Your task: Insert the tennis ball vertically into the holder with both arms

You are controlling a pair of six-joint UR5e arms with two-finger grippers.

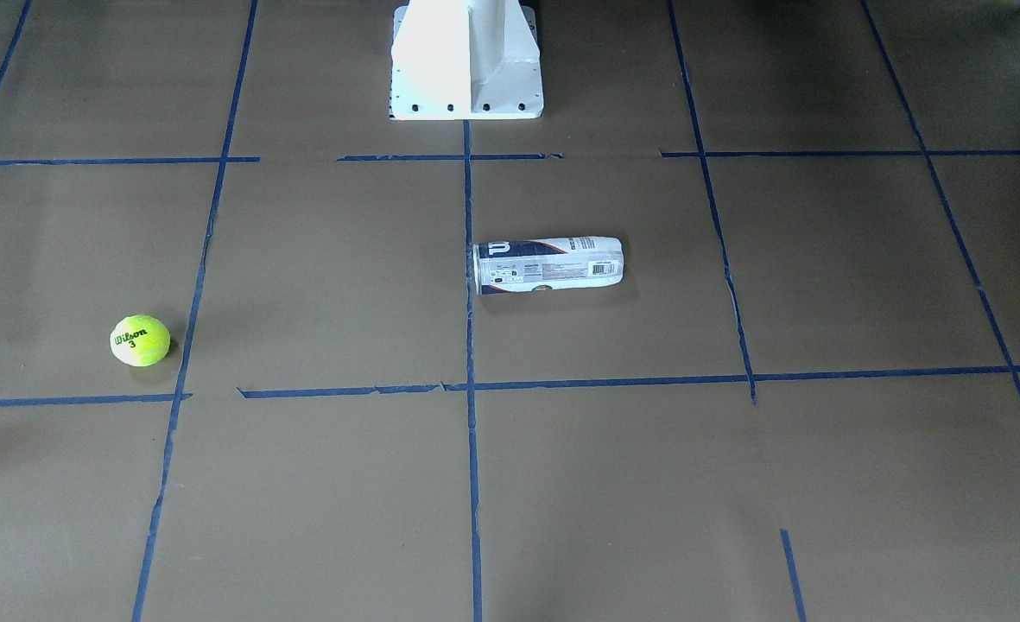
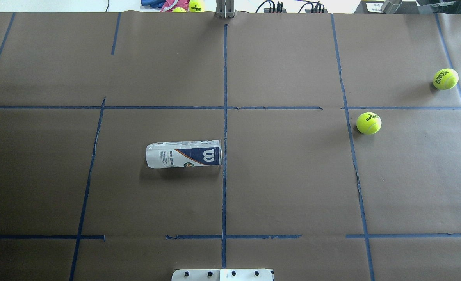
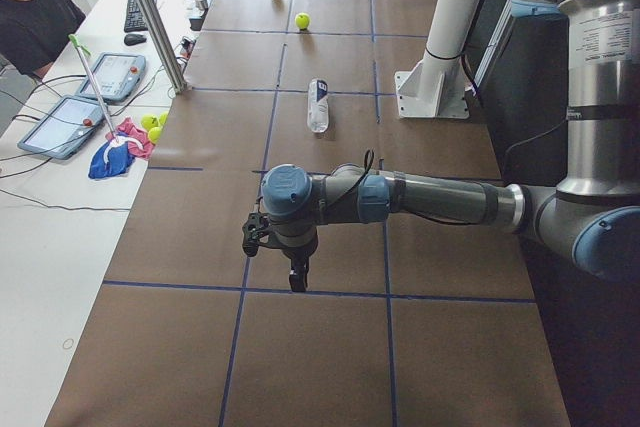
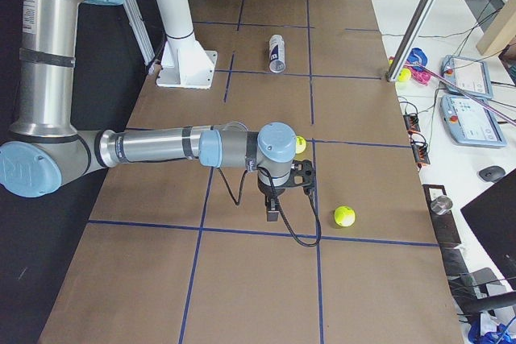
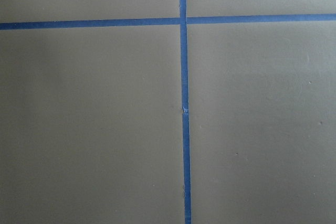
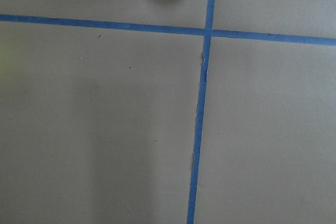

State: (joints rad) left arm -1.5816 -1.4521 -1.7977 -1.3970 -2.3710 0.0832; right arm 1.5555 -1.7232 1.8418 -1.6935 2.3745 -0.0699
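Alas, left fingers [image 3: 297,279] and right fingers [image 4: 272,213] side-view only, yet spread open; tennis ball [image 4: 301,144] half behind right arm [image 4: 161,147].

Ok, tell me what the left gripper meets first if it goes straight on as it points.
Pointing down, the left gripper would likely meet the table paper by the blue tape cross; nothing else shows.

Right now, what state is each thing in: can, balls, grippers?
holder: lying on its side, ungripped.
tennis ball: loose on the table, outside the holder.
second ball: loose on the table.
left gripper: pointing down; open.
right gripper: pointing down; open.
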